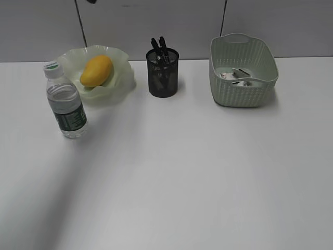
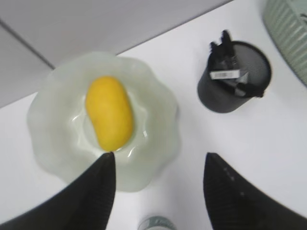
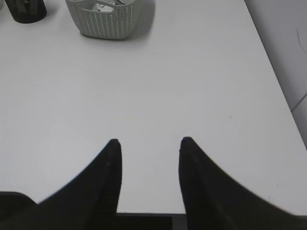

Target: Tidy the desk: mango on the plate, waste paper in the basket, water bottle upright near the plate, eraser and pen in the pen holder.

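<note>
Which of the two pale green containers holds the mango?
The plate with the wavy rim holds the mango. The woven-pattern basket holds waste paper instead.

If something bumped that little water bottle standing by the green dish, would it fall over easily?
Probably fairly easily. The water bottle stands upright, tall and narrow on a small base, so a knock near its white cap would likely tip it. It looks nearly full, which should steady it somewhat. Once down, its round body would probably roll on the smooth desk, perhaps towards the plate.

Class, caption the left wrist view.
Open left hand above mango on plate, beside pen holder.
</note>
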You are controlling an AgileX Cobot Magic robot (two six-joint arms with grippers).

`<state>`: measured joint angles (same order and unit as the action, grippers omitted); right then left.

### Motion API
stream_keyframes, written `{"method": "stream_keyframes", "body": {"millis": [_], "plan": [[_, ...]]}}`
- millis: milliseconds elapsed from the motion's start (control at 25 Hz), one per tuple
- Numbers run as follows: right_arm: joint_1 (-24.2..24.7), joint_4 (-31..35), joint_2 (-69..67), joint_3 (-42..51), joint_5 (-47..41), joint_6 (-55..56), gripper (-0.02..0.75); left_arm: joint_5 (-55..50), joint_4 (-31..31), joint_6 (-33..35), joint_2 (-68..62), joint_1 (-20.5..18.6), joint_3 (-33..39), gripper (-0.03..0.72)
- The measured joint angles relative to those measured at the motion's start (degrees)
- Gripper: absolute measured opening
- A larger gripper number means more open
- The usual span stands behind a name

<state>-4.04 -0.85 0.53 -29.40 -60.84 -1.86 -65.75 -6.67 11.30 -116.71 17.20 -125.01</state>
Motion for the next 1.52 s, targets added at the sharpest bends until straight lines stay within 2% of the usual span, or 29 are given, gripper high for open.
{"method": "stream_keyframes", "body": {"millis": [200, 360, 760, 1240, 1400, 1520], "plan": [[0.00, -4.02, 0.00, 0.41, 0.19, 6.14, 0.330, -3.66, 1.08, -2.03, 1.50, -6.74, 1.19, 0.428], [0.00, -6.64, 0.00, 0.41, 0.21, 9.23, 0.330, -3.73, 1.59, -2.26, 5.68, -9.63, 6.32, 0.419], [0.00, -4.98, 0.00, 0.41, 0.27, 7.34, 0.330, -4.01, 3.06, -2.08, 29.13, -10.11, 32.51, 0.418], [0.00, -4.64, 0.00, 0.41, 0.44, 6.64, 0.329, -0.74, 2.66, -2.08, 71.72, -10.11, 65.16, 0.418], [0.00, -4.58, 0.00, 0.41, 0.44, 6.64, 0.329, -0.34, 2.27, -2.08, 83.81, -10.11, 73.67, 0.409], [0.00, -4.58, 0.00, 0.41, 0.48, 6.58, 0.329, 0.86, 2.06, -5.88, 91.69, -10.11, 80.63, 0.407]]}}
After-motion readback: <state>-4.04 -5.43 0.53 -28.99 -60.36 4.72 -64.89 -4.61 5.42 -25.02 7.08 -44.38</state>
